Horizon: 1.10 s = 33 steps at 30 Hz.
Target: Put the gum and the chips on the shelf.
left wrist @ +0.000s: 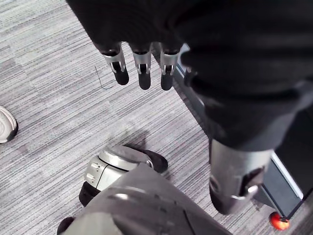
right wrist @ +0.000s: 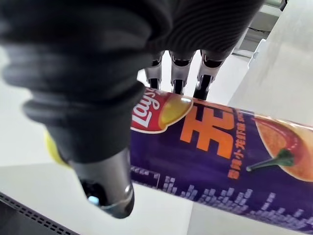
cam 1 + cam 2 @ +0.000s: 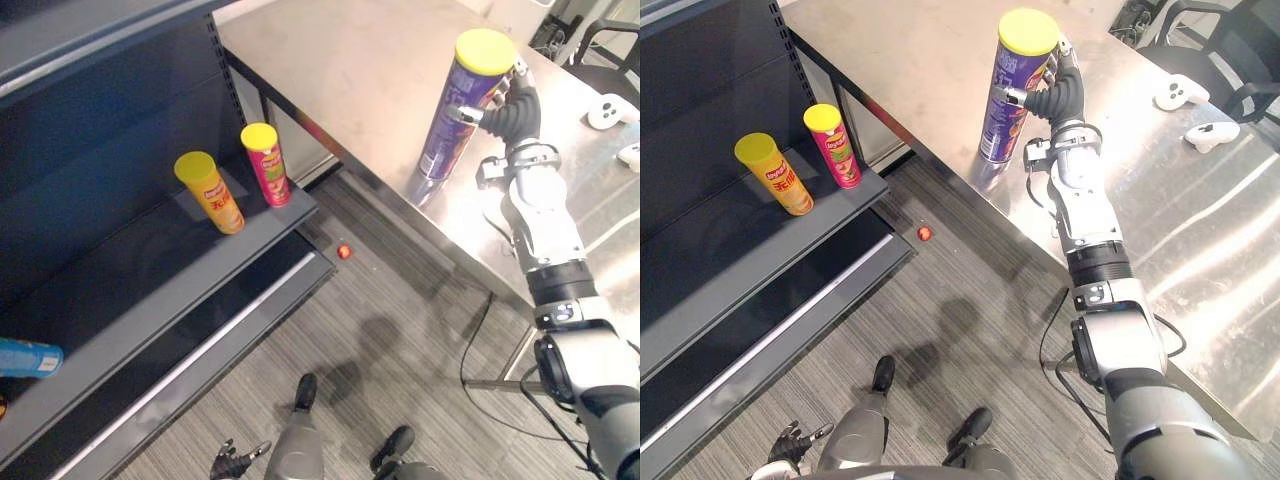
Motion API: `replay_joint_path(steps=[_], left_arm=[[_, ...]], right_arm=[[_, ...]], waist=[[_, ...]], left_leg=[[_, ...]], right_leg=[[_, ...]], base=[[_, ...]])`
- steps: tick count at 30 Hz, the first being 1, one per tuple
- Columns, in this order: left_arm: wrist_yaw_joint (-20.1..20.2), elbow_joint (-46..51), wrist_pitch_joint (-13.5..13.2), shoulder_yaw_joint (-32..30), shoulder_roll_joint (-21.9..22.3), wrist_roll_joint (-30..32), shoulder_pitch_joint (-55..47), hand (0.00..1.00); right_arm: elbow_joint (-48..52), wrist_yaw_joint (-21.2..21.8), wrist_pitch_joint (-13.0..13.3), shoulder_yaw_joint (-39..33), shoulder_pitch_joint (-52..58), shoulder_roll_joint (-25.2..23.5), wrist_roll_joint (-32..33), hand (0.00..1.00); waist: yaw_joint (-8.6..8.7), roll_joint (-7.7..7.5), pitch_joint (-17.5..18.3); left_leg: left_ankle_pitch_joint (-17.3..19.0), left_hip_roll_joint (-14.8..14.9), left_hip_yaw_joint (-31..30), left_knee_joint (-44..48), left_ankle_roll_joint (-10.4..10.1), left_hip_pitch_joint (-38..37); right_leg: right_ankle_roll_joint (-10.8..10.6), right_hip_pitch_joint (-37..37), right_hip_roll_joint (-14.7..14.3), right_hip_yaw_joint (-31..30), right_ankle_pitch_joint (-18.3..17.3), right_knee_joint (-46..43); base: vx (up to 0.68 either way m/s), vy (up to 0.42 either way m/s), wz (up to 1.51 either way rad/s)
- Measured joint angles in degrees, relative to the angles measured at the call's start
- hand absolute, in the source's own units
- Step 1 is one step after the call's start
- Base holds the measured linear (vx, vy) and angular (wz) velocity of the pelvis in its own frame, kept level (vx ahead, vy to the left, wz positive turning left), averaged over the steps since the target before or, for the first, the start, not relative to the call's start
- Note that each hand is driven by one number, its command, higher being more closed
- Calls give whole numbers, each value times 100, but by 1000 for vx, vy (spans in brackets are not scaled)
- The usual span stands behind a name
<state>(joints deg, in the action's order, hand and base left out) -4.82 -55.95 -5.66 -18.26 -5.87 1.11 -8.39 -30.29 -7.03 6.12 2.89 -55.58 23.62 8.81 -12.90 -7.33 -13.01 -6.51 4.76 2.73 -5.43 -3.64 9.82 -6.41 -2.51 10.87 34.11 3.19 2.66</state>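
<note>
The purple chips can [image 3: 455,110], its long axis near vertical, stands at upper right on the surface [image 3: 350,70] and is clasped by the right hand [image 3: 508,112]. The shelf [image 3: 150,270] lies well to the left. The left hand [image 1: 142,68] hangs relaxed near the floor.

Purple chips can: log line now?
right hand shut on purple chips can | upright on table | left hand open, low | yellow can, red can on shelf
</note>
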Motion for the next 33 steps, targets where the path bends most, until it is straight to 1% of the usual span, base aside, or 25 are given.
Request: replay_joint_path(steps=[11,16,20,21,25,26,27,28,29,30,31,33], left_arm=[[-66,4,0,48,-14,3,0,0],[-62,13,3,58,-24,11,4,0],[-58,9,11,64,-41,21,-11,0],[-56,9,12,63,-52,23,-27,0],[-46,7,54,51,-61,32,-30,0],[-41,1,81,49,-64,35,-53,0],[-37,-5,84,44,-74,97,-104,0],[-35,-8,85,44,-82,162,-124,0],[-24,-9,85,44,-91,210,-167,0],[-5,-20,85,38,-91,241,-225,0],[2,-40,85,35,-91,241,-237,0],[36,-88,85,27,-86,255,-259,0]], right_arm=[[-172,-17,-36,-38,-81,-67,9,100],[-130,-3,-62,-49,20,-217,8,100],[620,-4,-70,-254,660,-226,8,100],[984,0,-67,-258,871,-228,8,100],[2102,15,-2,-443,1619,-276,8,100],[2373,17,43,-575,1887,-382,9,100],[2617,28,62,-690,2147,-490,10,100],[2737,37,73,-736,2289,-507,11,100],[2950,75,94,-812,2562,-531,13,100],[3133,133,113,-875,2802,-605,17,100],[3231,143,147,-912,2925,-625,17,100],[3568,251,212,-1059,3322,-632,23,100]], waist=[[5,-10,-2],[39,-37,2],[90,-59,14],[157,-78,27],[212,-119,73],[253,-144,125],[339,-172,229],[364,-183,274],[441,-206,343],[485,-211,428],[493,-213,467],[537,-168,576]], left_leg=[[-14,22,25,0,0,-19],[-13,51,138,0,-2,-121],[-8,56,177,-3,-6,-274],[-5,59,235,-3,-8,-324],[23,88,360,-4,-28,-459],[63,96,452,-4,-39,-519],[74,100,458,-4,-40,-521],[75,101,462,-4,-41,-527],[88,102,491,-4,-57,-571],[112,107,545,-4,-66,-616],[124,112,600,-4,-67,-642],[138,111,682,-4,-54,-715]], right_leg=[[13,-14,6,-19,-10,-67],[26,11,3,-133,-19,-103],[36,102,25,-186,-46,-191],[36,124,25,-232,-46,-192],[37,153,17,-405,-45,-194],[37,169,17,-471,-45,-193],[38,161,11,-493,-44,-183],[38,161,10,-496,-44,-182],[38,174,5,-546,-44,-180],[38,184,2,-602,-43,-178],[39,181,0,-642,-43,-172],[39,195,-4,-752,-42,-149]], base=[[4,1,-1],[19,6,-11],[12,9,-4],[-6,14,-12],[-25,3,-23],[-9,8,-20],[-2,8,-17],[12,5,-14],[21,-4,-18],[21,-3,-25],[31,-3,-30],[24,-3,-25]])
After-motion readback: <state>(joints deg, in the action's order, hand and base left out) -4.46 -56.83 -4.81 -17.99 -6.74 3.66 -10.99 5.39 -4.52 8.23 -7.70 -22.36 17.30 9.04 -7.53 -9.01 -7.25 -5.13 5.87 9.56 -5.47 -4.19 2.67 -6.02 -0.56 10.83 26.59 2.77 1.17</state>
